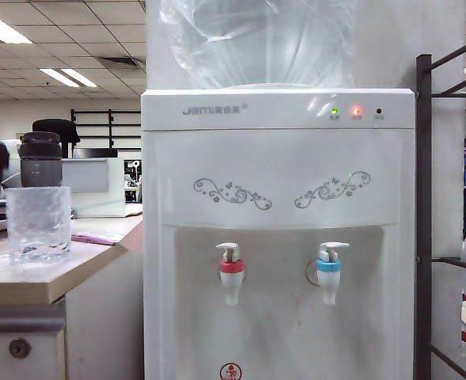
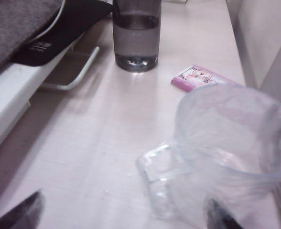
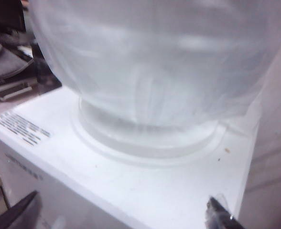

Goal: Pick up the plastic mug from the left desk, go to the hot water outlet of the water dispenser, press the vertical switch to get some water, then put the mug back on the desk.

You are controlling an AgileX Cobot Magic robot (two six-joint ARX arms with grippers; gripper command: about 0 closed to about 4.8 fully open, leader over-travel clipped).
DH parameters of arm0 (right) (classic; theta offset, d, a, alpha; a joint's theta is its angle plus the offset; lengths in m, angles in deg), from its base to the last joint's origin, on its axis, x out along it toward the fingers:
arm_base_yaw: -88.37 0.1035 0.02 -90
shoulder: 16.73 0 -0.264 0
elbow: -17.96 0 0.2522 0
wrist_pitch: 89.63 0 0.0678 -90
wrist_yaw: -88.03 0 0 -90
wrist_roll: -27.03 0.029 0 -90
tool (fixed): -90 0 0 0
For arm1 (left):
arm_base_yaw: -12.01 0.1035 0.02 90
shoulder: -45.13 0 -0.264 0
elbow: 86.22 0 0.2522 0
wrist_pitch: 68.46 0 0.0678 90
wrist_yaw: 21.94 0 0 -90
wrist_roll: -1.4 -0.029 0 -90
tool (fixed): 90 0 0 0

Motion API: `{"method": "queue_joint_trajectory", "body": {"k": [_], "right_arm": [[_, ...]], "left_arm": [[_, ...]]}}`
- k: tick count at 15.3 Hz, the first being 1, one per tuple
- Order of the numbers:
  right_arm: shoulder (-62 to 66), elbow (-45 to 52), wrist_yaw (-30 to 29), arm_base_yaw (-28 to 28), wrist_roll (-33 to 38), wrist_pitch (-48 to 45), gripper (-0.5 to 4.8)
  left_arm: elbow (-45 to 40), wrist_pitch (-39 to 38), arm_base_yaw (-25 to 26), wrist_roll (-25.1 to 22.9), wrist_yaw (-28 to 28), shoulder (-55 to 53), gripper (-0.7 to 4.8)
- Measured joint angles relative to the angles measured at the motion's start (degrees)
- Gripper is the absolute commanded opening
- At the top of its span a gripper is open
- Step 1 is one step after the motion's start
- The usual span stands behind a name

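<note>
Mug: plastic mug (image 1: 38, 223) upright near the table's (image 1: 51, 277) front edge, before a dark bottle (image 1: 40, 160).
Left tool (image 2: 126, 217): fingers apart, over the table beside the mug.
Right tool (image 3: 124, 214): fingers apart, above the water dispenser's (image 1: 280, 237) top.

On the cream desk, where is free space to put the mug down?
Bare cream desk lies between the clear plastic mug, the dark grey bottle and the white stand. Crowded behind: pink packet. Both grippers open.
</note>
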State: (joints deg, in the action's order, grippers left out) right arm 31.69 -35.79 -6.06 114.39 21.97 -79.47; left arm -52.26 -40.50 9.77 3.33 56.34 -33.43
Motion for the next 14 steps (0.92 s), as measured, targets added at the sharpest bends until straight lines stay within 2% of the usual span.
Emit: {"method": "queue_joint_trajectory", "body": {"k": [3, 7, 9, 11, 13, 14], "right_arm": [[2.0, 0.0, 0.0, 0.0, 0.0, -1.2, 4.79], [3.8, 0.0, 0.0, 0.0, 0.0, -3.1, 4.79], [4.5, 0.0, 0.0, 0.0, 0.0, -3.1, 4.79], [4.7, 0.0, 0.0, 0.0, 0.0, -3.0, 4.79], [4.7, 0.0, 0.0, 0.0, 0.0, -3.0, 4.79], [4.7, 0.0, 0.0, 0.0, 0.0, -3.0, 4.79]], "left_arm": [[0.0, 5.5, 0.2, -0.2, -4.7, -7.5, 4.79], [0.3, 20.9, 0.2, -0.2, -5.0, -19.2, 4.79], [4.1, 23.6, 0.2, -0.2, -5.0, -24.2, 4.79], [6.2, 23.0, 0.2, 0.0, -5.0, -26.3, 4.79], [8.7, 23.4, 0.2, 0.2, -5.0, -26.6, 3.77], [8.9, 23.4, 0.2, 0.2, -5.0, -26.6, 2.76]]}}
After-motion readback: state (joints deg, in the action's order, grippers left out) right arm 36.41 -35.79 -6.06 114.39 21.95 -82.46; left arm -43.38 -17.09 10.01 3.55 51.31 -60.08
